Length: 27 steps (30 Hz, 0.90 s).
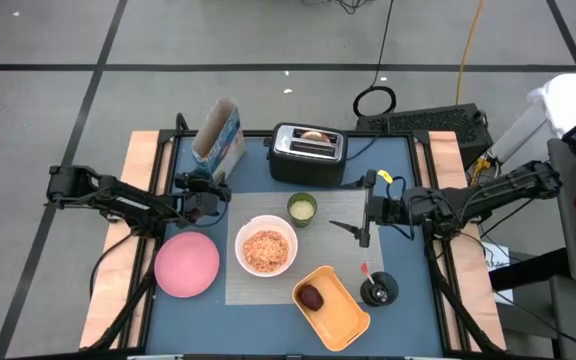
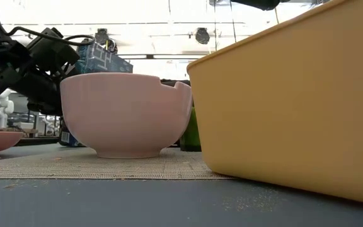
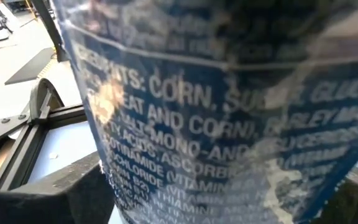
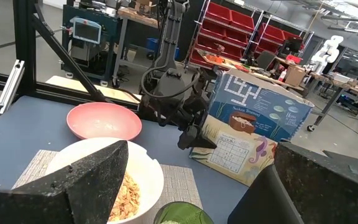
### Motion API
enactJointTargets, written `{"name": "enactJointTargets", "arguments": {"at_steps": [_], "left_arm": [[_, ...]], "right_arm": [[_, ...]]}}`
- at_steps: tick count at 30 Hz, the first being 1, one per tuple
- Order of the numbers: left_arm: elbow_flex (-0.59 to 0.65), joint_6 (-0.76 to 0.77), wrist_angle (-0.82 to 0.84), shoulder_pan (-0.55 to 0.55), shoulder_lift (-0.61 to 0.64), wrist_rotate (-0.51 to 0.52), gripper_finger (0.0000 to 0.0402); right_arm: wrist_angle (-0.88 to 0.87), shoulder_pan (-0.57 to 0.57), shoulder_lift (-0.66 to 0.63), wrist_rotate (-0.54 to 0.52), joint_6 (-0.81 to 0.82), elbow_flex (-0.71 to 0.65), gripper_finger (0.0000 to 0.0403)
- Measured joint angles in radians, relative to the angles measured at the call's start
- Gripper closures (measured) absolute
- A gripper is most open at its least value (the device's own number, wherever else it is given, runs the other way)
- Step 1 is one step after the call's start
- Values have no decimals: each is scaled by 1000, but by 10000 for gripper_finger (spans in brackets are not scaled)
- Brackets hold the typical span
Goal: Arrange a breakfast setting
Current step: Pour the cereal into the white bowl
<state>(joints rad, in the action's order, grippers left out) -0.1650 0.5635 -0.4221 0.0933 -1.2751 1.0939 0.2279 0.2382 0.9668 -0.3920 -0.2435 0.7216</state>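
L fingers (image 4: 188,134) apart beside cereal box (image 4: 257,124)

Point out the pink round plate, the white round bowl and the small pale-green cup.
pink round plate (image 1: 186,264), high view, centre of its face
white round bowl (image 1: 244,231), high view, bare rim
small pale-green cup (image 1: 301,208), high view, its open top

Crowded along the table's back edge: cereal box (image 1: 219,135) upright at the left, toaster (image 1: 307,154) just beside it, only a narrow gap between. Left gripper (image 1: 211,187) right against the box, fingers spread. Bare placemat (image 1: 343,255) open between bowl (image 1: 265,250) and right gripper (image 1: 364,221). Front right blocked by tray (image 1: 332,307) and dark jar (image 1: 378,289). Front left taken by plate (image 1: 187,263).
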Motion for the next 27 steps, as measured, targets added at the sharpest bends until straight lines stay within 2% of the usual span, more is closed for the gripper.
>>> {"name": "enactJointTargets", "arguments": {"at_steps": [21,27], "left_arm": [[0,-64,-1,0,0,10,2],[0,-62,-1,0,10,60,2]], "right_arm": [[0,0,0,0,0,0,14],[0,0,0,0,0,0,14]]}}
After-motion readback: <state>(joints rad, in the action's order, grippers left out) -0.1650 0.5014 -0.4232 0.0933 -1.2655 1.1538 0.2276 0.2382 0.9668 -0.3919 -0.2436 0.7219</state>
